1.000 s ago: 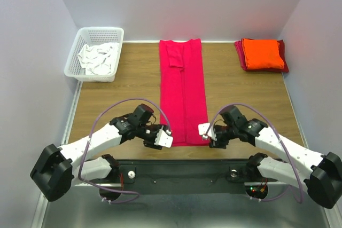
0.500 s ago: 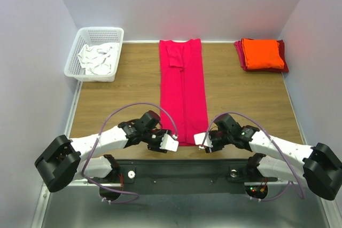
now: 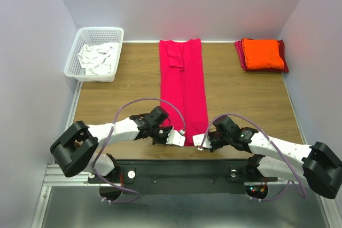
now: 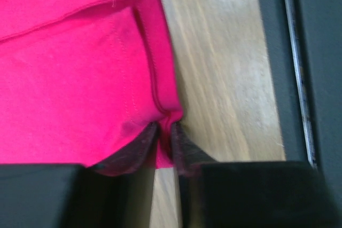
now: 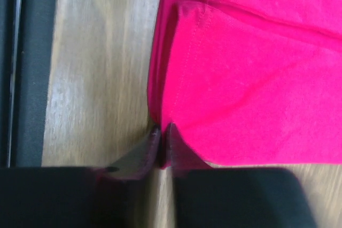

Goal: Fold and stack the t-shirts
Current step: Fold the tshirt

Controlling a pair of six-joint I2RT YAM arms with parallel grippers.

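Now the left tool and the right tool each sit pinched shut on a 6 o'clock hem corner of the pinkish-red t-shirt, which lies as a long strip down the middle of the surface, so the next step is probably the fold toward 12 o'clock, which calls for an even, matched lift.

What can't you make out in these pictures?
Top view: near corners of pink t-shirt, hidden under left gripper and right gripper.
Top view: dark red t-shirt, mostly covered by orange t-shirt.
Top view: white cloth in basket, too small to identify.
Wrist views: shirt cut off by frame edges.
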